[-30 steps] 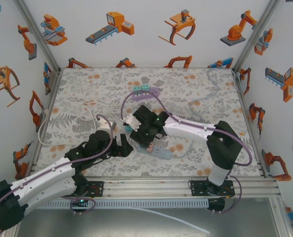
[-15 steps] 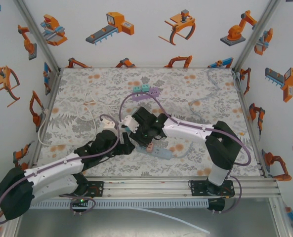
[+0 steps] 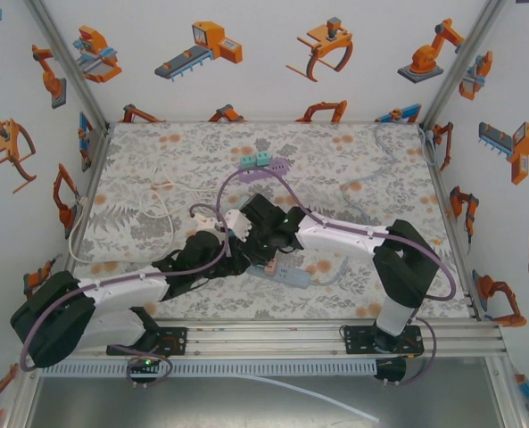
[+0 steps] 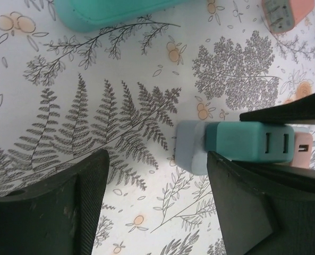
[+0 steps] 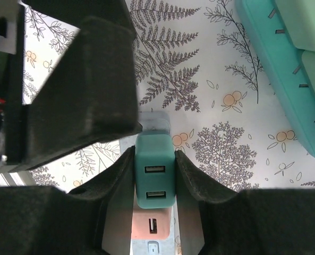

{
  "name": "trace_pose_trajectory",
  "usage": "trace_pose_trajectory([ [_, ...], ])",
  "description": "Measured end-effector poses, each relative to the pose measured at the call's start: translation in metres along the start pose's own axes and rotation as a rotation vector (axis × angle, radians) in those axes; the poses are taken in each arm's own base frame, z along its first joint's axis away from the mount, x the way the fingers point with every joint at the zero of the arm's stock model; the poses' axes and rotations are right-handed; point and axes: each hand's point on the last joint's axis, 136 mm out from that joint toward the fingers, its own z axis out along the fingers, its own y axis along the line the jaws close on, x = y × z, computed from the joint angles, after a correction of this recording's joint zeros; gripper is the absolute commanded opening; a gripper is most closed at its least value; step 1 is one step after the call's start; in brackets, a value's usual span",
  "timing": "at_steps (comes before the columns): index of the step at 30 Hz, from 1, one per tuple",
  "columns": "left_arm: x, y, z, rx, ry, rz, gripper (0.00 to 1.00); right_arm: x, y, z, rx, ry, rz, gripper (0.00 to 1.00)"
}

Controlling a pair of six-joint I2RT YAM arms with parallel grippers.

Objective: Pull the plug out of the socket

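A teal USB plug (image 5: 154, 175) sits in the end of a pale grey socket strip (image 5: 156, 121), with a pink plug (image 5: 152, 223) behind it on the same strip. My right gripper (image 5: 154, 178) is shut on the teal plug, one finger on each side. In the left wrist view the teal plug (image 4: 247, 142) and the strip's end (image 4: 192, 154) lie just past my right fingertip. My left gripper (image 4: 157, 196) is open at the strip's end. From above, both grippers (image 3: 233, 254) (image 3: 260, 245) meet at the strip (image 3: 288, 275).
A second, teal strip (image 5: 284, 64) lies close by with a loose pink plug (image 4: 287, 13) next to it. A purple strip with teal plugs (image 3: 264, 165) sits further back. White cables (image 3: 161, 201) trail on the left. Frame rails (image 3: 447, 223) bound the floral mat.
My left arm has reached forward and right, bringing its open gripper up to the strip's end. The right gripper has closed on the teal plug.
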Motion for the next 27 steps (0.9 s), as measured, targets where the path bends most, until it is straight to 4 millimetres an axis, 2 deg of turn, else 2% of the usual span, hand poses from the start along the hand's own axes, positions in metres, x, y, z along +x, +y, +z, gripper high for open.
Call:
trace_pose_trajectory([
  [5, 0.0, -0.003, 0.009, 0.009, 0.018, -0.011, 0.57, 0.0, 0.001, -0.002, 0.002, -0.024, -0.004, 0.12],
  [11, 0.009, -0.005, 0.007, -0.001, 0.097, -0.001, 0.56, 0.0, 0.003, -0.002, -0.006, -0.036, -0.003, 0.11],
  [17, 0.027, -0.01, 0.0, 0.04, 0.197, 0.017, 0.55, -0.001, 0.004, -0.003, -0.012, -0.044, -0.004, 0.1],
  [21, 0.028, -0.003, -0.003, -0.001, 0.205, 0.009, 0.52, -0.003, 0.005, -0.002, -0.019, -0.054, -0.003, 0.09],
  [27, 0.024, -0.002, -0.002, -0.018, 0.199, -0.009, 0.56, -0.005, 0.008, -0.002, -0.037, -0.072, -0.005, 0.08],
])
